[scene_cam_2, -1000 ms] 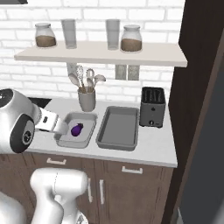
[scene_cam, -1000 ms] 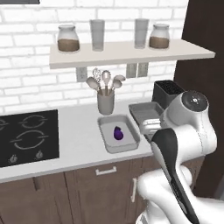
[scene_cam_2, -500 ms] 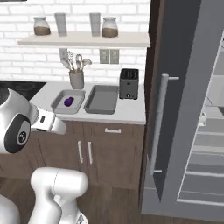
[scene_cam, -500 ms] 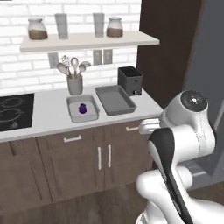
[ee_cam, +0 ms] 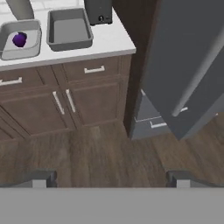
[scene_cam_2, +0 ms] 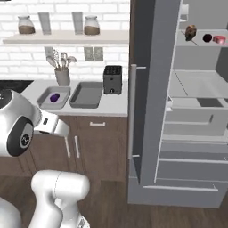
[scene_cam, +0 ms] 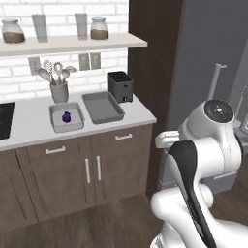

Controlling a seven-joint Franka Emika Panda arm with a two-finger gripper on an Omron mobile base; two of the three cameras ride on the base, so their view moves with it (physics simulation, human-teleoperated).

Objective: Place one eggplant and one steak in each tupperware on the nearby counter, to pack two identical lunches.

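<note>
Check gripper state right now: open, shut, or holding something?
Two-finger gripper: open, jaws spread wide, holding nothing, pointed at the wood floor before the cabinets.

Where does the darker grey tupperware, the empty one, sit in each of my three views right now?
Left base view: darker tupperware centre-left on the counter, right of the light grey tupperware holding the purple eggplant.
Right base view: upper left, beside the light tray.
Hand view: top, left of centre.
Shared landmark: the black toaster stands just behind its right end.

eggplant (scene_cam: 66, 116) in left tupperware (scene_cam: 54, 125), toaster (scene_cam: 120, 86) right.
</note>
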